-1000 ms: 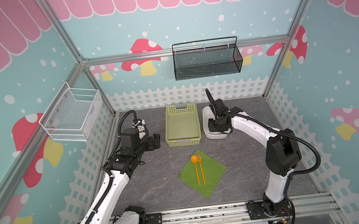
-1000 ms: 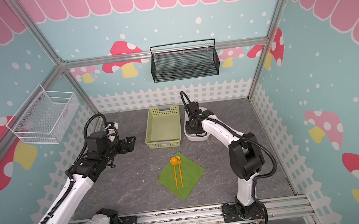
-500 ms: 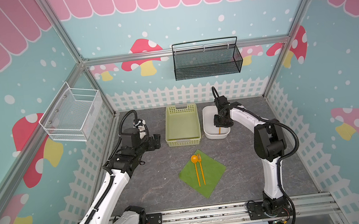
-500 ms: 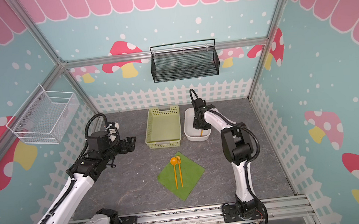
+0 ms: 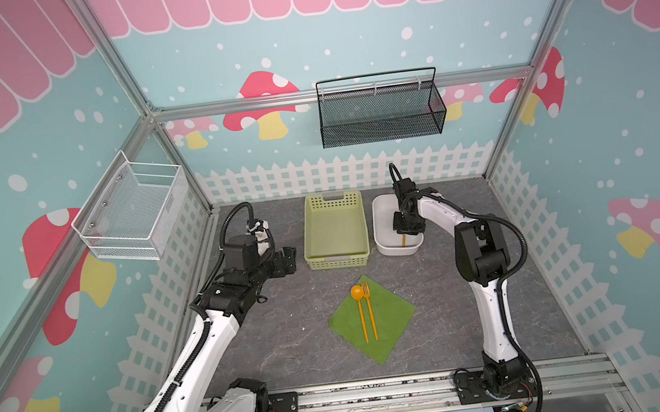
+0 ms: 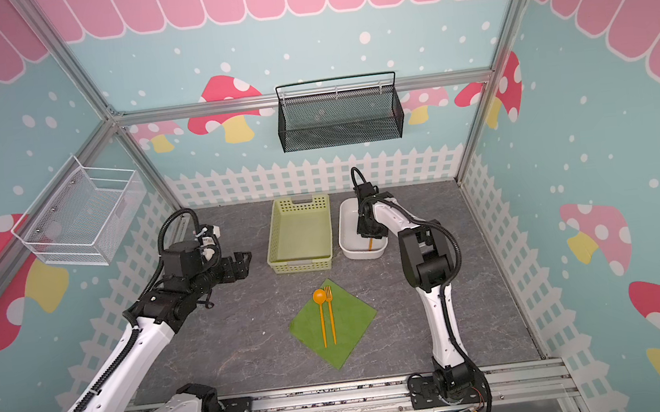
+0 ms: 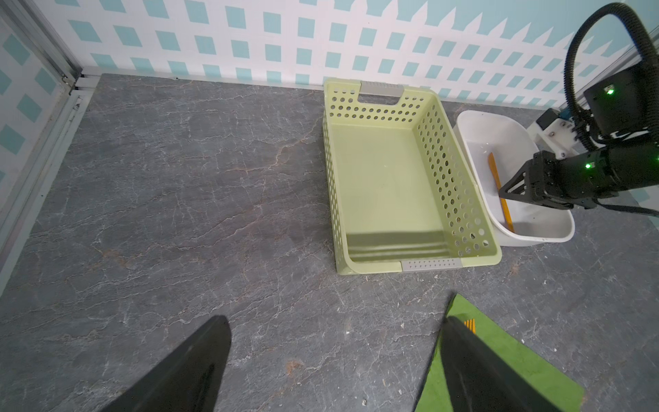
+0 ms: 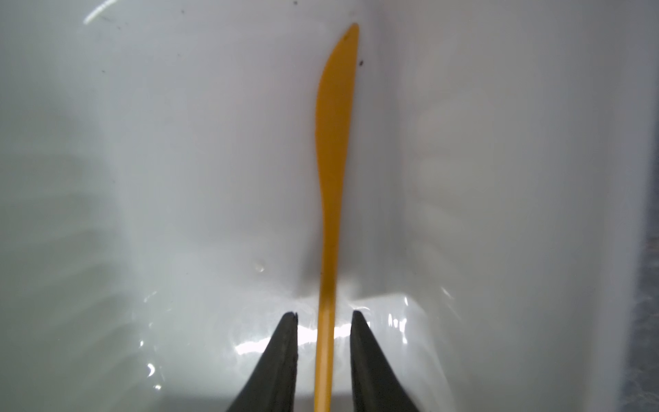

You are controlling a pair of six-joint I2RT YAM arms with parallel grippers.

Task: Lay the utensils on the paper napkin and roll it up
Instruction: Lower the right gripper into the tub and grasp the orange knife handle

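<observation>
Presently the right gripper (image 8: 324,315) is held low inside the white dish (image 8: 142,160), jaws partly open; the handle of the orange knife (image 8: 333,142) is straddled by them, with a narrow gap on each side, so nothing is gripped; the blade is stretched out ahead of the gripper along the dish floor. The left gripper (image 7: 335,321) is spread wide and empty above the grey surface (image 7: 178,178); the yellow-green basket (image 7: 385,185) is seen ahead of it; the green napkin (image 5: 390,313), with spoon (image 5: 357,292) and fork (image 5: 369,307) laid side by side on it, is spread flat, apart from both grippers.
</observation>
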